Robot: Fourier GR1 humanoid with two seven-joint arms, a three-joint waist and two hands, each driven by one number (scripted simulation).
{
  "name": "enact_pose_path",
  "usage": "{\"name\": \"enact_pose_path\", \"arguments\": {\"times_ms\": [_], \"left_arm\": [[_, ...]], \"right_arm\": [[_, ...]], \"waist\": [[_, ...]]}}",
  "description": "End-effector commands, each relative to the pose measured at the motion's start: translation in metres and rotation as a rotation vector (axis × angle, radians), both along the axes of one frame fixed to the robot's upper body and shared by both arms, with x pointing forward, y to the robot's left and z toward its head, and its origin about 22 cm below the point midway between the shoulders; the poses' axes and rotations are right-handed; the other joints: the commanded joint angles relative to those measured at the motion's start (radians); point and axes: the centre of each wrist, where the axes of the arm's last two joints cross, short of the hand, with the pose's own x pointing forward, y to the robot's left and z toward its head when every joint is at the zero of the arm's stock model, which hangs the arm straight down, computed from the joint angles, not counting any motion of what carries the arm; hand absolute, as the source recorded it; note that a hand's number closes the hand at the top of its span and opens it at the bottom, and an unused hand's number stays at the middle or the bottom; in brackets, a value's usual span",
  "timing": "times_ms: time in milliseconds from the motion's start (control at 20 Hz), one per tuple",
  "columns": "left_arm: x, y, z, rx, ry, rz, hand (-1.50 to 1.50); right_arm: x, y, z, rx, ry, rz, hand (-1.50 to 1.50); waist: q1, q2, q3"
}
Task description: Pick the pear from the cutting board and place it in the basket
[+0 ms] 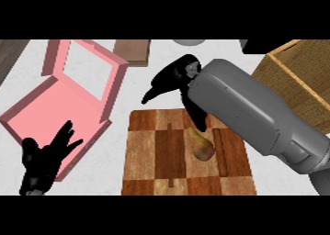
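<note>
A yellow-brown pear lies on the checkered wooden cutting board, right of its middle. My right hand hangs over the board's far edge, its grey forearm running in from the lower right. Its fingers are spread: some point left, and one black part reaches down to the pear's upper end. Nothing is curled round the pear. The woven basket stands at the right, partly behind the forearm. My left hand rests open at the lower left, fingers up.
An open pink box lies left of the board, under my left hand. A brown block and a grey round thing sit at the counter's far edge. A dark object shows at the top right.
</note>
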Motion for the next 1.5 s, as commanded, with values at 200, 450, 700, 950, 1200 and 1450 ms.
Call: {"name": "enact_pose_path", "arguments": {"times_ms": [200, 450, 700, 950, 1200, 1450], "left_arm": [[-0.016, -0.017, -0.016, -0.015, 0.127, -0.004, 0.00], [-0.028, 0.005, -0.034, -0.010, 0.135, 0.023, 0.00], [-0.015, -0.002, -0.012, -0.006, 0.143, 0.009, 0.00], [-0.011, -0.004, -0.028, -0.025, 0.142, 0.009, 0.00], [-0.018, -0.002, -0.022, 0.000, 0.126, 0.015, 0.00], [-0.002, -0.006, -0.014, -0.010, 0.140, 0.012, 0.00]], "right_arm": [[-0.004, -0.013, -0.035, 0.026, 0.030, 0.022, -1.50], [0.001, -0.026, -0.050, -0.001, 0.022, 0.008, -1.50], [-0.009, -0.020, -0.080, 0.022, 0.028, 0.019, -1.50], [-0.005, -0.026, -0.086, 0.029, 0.028, 0.010, -1.50], [-0.015, -0.017, -0.100, -0.009, 0.010, 0.053, -1.50], [-0.021, -0.021, -0.114, -0.104, 0.009, 0.077, -1.50]], "waist": [[-0.004, 0.003, -0.013], [-0.002, 0.005, -0.015], [0.000, 0.005, -0.014], [-0.008, 0.006, -0.014], [-0.004, 0.004, -0.014], [-0.011, 0.004, -0.014]]}}
